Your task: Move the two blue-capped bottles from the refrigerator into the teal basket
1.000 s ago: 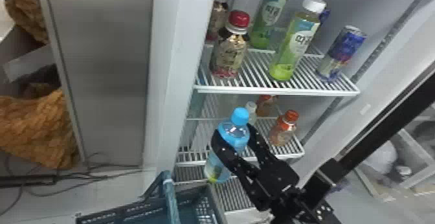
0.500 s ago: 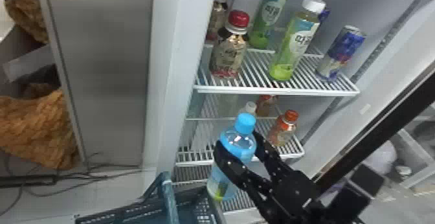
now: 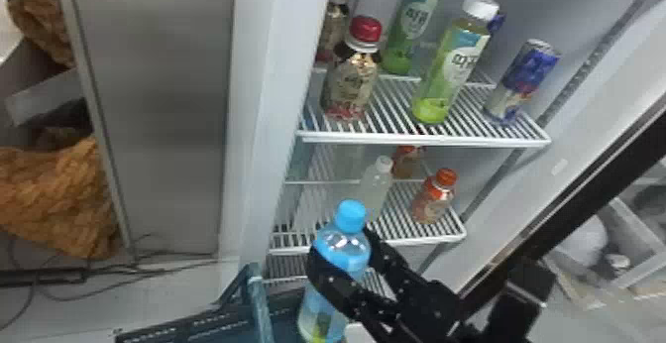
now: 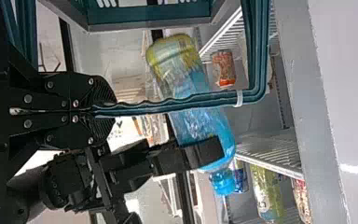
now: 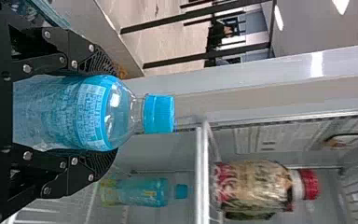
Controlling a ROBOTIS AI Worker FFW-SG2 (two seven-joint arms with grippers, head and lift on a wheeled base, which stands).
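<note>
My right gripper [image 3: 342, 262] is shut around the upper body of a blue-capped bottle [image 3: 321, 312], held upright with a slight tilt outside the shelves, beside the teal basket [image 3: 198, 328]. Seen from the right wrist, the right gripper [image 5: 114, 113] has a finger on each side of this bottle [image 5: 91, 113]. Another blue-capped bottle [image 5: 142, 191] stands inside the refrigerator in that view. My left gripper [image 4: 109, 110] is shut on the basket's teal handle [image 4: 177, 103]; behind the handle hangs the held bottle [image 4: 200, 119].
Wire shelves [image 3: 426, 141] hold red-capped bottles [image 3: 351, 77], green bottles [image 3: 451, 64], a blue can [image 3: 523, 82] and an orange-capped bottle [image 3: 435, 196]. The refrigerator's side wall [image 3: 267, 119] rises left of the shelves, with cables [image 3: 163, 267] on the floor beyond.
In the head view the right gripper and its bottle shifted slightly right at first, then down and left, nearer the basket. The basket has hardly moved.
</note>
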